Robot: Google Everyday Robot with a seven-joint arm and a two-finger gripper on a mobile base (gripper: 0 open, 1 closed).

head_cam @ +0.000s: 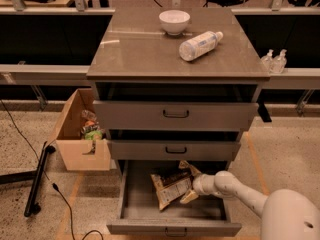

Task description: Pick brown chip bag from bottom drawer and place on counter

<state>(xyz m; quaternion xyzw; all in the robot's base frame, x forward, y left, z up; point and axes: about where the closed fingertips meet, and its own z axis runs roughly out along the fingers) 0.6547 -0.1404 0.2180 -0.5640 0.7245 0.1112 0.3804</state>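
Observation:
The brown chip bag lies crinkled in the tray of the open bottom drawer, near its middle. My gripper reaches into the drawer from the right on its white arm. It is open, with one tan finger above the bag's right end and the other below it. The counter tops the cabinet above the drawers.
A white bowl and a clear bottle lying on its side are on the counter. The two upper drawers stand slightly ajar. A cardboard box with packets sits on the floor at left, beside a black pole and cable. Two small pump bottles stand on the rail at right.

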